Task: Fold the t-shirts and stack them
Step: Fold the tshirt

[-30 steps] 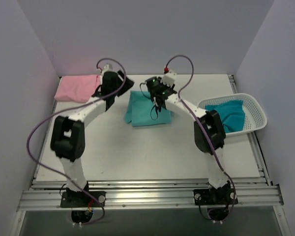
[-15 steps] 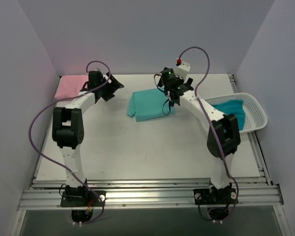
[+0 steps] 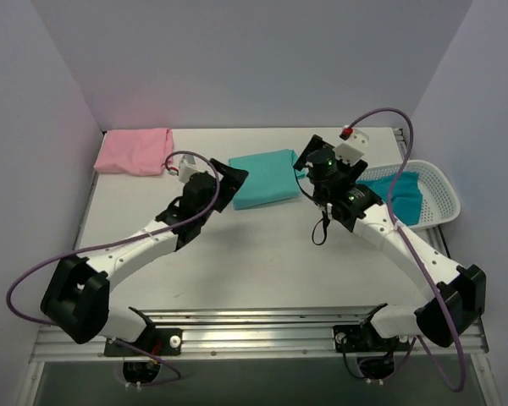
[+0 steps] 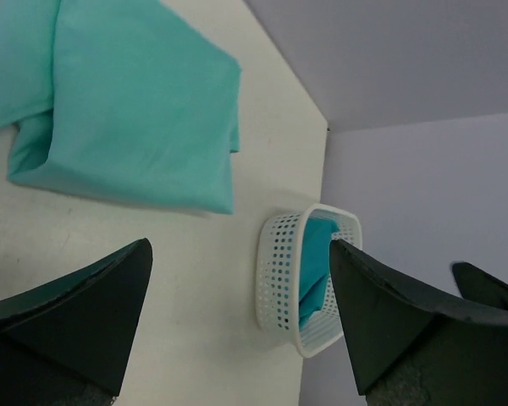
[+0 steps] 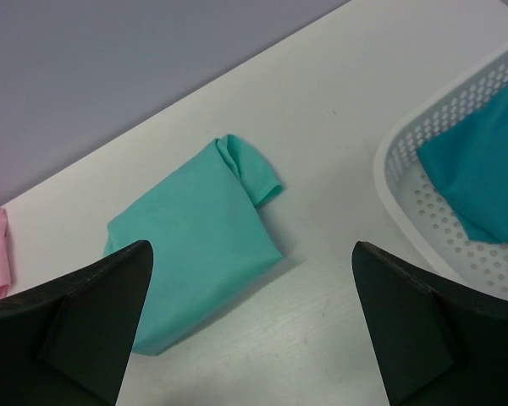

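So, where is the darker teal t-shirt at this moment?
In the top view, the darker teal t-shirt lies inside the white mesh basket at the table's right edge, to the right of the folded mint-green t-shirt.

A flat white tabletop (image 3: pixel 254 262) sits enclosed by plain pale lilac-grey walls (image 3: pixel 254 59) on three sides, with ribbed aluminium rails (image 3: pixel 254 337) along its near edge.

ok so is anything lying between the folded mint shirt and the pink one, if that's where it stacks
Nothing on the table does. Between the mint-green t-shirt and the pink t-shirt the table is bare; only the open left gripper hangs over that stretch, at the mint shirt's left edge.
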Controlling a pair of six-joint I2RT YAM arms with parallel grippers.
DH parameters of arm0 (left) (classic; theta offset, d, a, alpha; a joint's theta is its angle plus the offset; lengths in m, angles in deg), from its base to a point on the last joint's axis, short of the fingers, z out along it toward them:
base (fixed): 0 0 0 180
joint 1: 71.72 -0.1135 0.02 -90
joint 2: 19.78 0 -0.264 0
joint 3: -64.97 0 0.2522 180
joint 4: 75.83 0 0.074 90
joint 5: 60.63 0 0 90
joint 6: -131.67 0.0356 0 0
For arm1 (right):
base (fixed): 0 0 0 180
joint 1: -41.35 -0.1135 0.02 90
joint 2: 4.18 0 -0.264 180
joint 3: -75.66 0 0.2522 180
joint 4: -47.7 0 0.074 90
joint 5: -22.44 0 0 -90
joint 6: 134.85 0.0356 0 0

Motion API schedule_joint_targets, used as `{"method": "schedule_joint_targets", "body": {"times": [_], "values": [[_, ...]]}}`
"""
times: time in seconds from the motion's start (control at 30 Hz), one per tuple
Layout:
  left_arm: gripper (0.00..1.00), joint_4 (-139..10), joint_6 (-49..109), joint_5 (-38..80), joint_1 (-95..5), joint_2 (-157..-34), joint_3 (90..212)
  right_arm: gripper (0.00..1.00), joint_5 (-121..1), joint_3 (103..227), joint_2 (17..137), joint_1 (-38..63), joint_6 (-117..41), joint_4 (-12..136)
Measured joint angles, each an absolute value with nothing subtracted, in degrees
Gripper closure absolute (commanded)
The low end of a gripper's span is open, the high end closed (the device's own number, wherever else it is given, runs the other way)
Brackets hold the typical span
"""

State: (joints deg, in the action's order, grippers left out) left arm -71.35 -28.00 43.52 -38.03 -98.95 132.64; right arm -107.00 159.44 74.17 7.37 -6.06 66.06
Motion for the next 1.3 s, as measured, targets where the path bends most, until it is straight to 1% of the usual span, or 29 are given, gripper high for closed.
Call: {"method": "schedule_joint_targets", "body": {"times": [0.1,0.2,0.33,0.47,0.57,0.83,1.3], "values": [[0.06,-71.35,-33.44,49.88,-32.83,-103.78,131.48,0.00,-107.30,154.87,67.85,6.87,-5.43,67.94],[0.06,-72.95,-37.79,54.16,-31.12,-109.12,131.48,0.00,-107.89,152.27,60.66,6.43,-5.01,69.86],[0.06,-75.50,-42.49,56.96,-30.44,-116.85,132.81,0.00,-108.81,151.64,52.73,6.30,-4.75,71.15],[0.06,-76.95,-46.34,57.70,-30.29,-123.81,136.62,0.00,-109.64,150.92,48.97,6.04,-4.77,72.22],[0.06,-77.60,-48.46,57.81,-30.14,-127.17,139.15,0.00,-109.97,149.82,48.49,6.04,-4.84,73.36],[0.06,-78.67,-52.22,58.10,-30.14,-131.26,143.65,0.00,-110.21,148.88,49.01,6.04,-5.28,74.28],[0.06,-79.00,-55.65,57.64,-26.22,-132.37,143.55,0.00,-110.73,146.37,48.79,6.04,-5.26,74.28]]}}
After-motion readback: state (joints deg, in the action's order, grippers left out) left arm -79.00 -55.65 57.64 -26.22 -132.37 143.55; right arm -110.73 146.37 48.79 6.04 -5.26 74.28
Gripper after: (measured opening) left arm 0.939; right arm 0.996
